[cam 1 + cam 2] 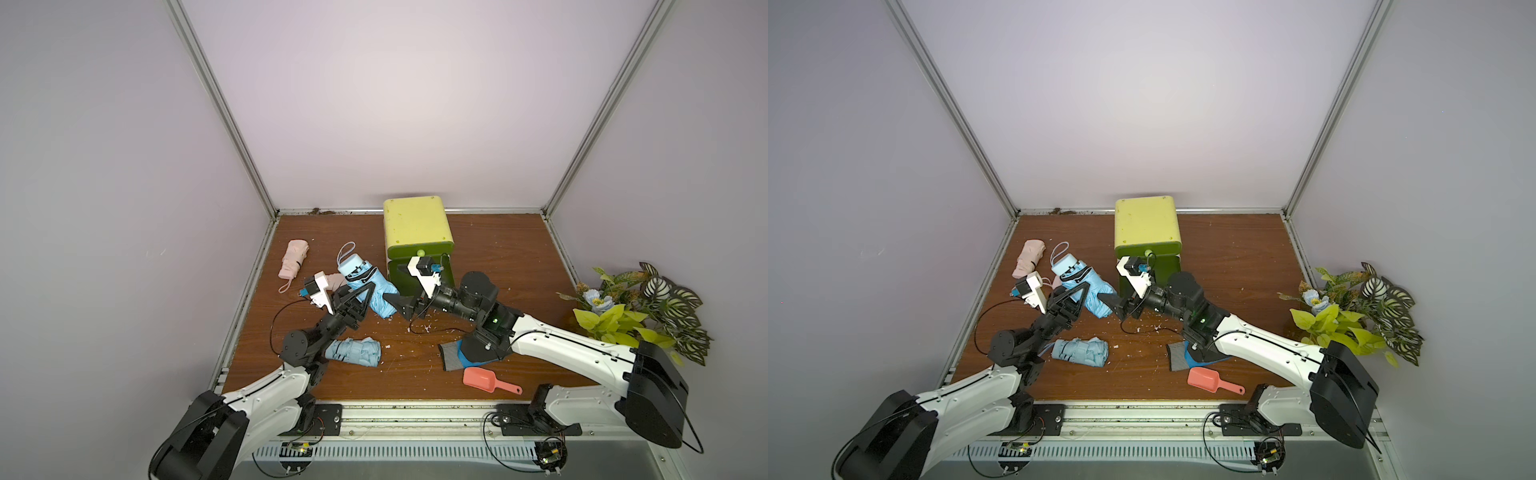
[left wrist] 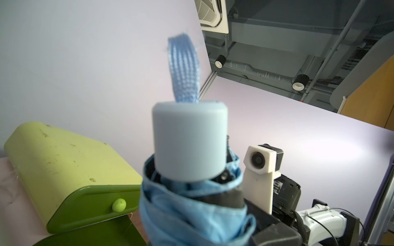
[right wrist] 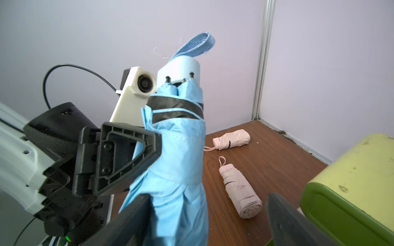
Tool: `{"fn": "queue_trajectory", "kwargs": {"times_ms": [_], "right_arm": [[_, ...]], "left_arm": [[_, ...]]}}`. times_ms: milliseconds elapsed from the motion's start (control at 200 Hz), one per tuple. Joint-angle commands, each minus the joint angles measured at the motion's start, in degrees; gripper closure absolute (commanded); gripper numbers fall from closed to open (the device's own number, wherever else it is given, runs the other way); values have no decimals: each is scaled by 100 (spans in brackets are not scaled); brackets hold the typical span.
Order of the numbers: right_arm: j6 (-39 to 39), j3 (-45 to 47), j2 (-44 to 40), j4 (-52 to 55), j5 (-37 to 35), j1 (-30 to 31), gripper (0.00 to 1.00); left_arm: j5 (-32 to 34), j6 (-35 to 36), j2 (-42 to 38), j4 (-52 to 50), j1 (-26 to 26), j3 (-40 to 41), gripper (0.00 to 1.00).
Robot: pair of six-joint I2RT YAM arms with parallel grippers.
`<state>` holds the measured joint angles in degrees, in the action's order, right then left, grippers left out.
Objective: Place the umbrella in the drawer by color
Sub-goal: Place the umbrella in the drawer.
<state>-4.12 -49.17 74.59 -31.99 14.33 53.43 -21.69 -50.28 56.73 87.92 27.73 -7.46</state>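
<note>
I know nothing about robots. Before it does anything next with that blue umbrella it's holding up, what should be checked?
1. Left gripper holding the blue umbrella: ok, jaws clamped on its middle.
2. Right gripper not gripping: ok, jaws wide apart on either side of the umbrella's lower end.
3. Drawer open: ok, the knobbed drawer of the green cabinet looks shut, but the one below it stands open.
4. Way to the cabinet free: not ok, the right arm sits before its front.
5. Umbrella bundled tight: not ok, its cloth hangs loose.
</note>
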Motion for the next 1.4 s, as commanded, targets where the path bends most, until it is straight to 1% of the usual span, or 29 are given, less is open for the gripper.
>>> {"fn": "queue_trajectory", "kwargs": {"times_ms": [0, 25, 40, 80, 160, 280, 385, 435, 515, 620, 640, 665, 675, 710, 751, 771, 786, 881, 941, 1001, 1016, 1071, 1116, 1166, 1211, 1266, 1396], "right_arm": [[-253, -242, 175, 98, 359, -13, 10], [-272, -251, 213, 127, 359, -8, 11], [-284, -257, 236, 145, 504, -10, 11], [-307, -266, 290, 186, 621, -13, 13], [-351, -258, 388, 217, 873, -8, 17], [-405, -334, 520, 312, 1265, -8, 34], [-364, -482, 584, 556, 1438, -10, 55], [-328, -526, 581, 651, 1470, -8, 73], [-300, -539, 525, 741, 1451, -13, 100], [-250, -494, 380, 786, 1288, -10, 100], [-228, -489, 343, 801, 1213, -8, 100], [-205, -469, 289, 824, 1106, -8, 100], [-188, -468, 270, 841, 1052, -8, 100], [-142, -469, 169, 924, 813, -12, 100], [-40, -483, 44, 1071, 488, -17, 100], [23, -493, -19, 1194, 266, -17, 100], [85, -501, -71, 1262, 110, -17, 100], [711, -660, -344, 1958, -921, -26, 100], [1287, -900, -416, 2617, -1952, -17, 100], [1865, -1147, -394, 3257, -3088, -13, 100], [2002, -1204, -384, 3406, -3333, -10, 100], [2568, -1355, -324, 3837, -4228, 9, 100], [2982, -1439, -259, 4119, -4842, 24, 100], [3340, -1509, -175, 4341, -5404, 38, 100], [3599, -1553, -123, 4429, -5803, 45, 100], [3938, -1614, -34, 4514, -6167, 53, 100], [4774, -1784, 265, 4981, -6824, 102, 100]], "left_arm": [[-324, 251, 5, 1712, 112, -260, 63], [-323, 270, -4, 1713, 114, -256, 63], [-314, 278, -12, 1711, 112, -248, 63], [-312, 308, -37, 1716, 117, -239, 63], [-303, 327, -59, 1718, 117, -245, 63], [-408, 287, -6, 1719, 118, -281, 63], [-454, 271, -2, 1716, 125, -291, 63], [-440, 271, -33, 1707, 127, -283, 63], [-430, 302, -120, 1622, 128, -282, 63], [-381, 361, -268, 1405, 128, -291, 61], [-358, 369, -301, 1351, 126, -292, 59], [-328, 370, -345, 1271, 128, -299, 54], [-303, 377, -370, 1230, 128, -299, 53], [-211, 398, -464, 1031, 128, -299, 38], [-92, 431, -588, 704, 120, -313, 19], [-15, 481, -700, 505, 125, -321, 3], [44, 510, -790, 338, 127, -334, 0], [617, 759, -1475, -1167, 131, -494, 0], [1116, 950, -2015, -2534, 135, -749, 0], [1693, 1235, -2533, -4375, 131, -1232, 0], [1842, 1302, -2633, -4965, 136, -1411, 0], [2596, 1591, -2847, -6723, 136, -2050, 0], [3210, 1790, -2890, -7861, 129, -2545, 0], [3800, 1960, -2850, -8853, 135, -3006, 0], [4074, 2155, -2794, -9456, 133, -3320, 0], [4185, 2357, -2751, -9889, 129, -3551, 0], [4168, 2650, -2780, -10136, 132, -3557, 0]]}}
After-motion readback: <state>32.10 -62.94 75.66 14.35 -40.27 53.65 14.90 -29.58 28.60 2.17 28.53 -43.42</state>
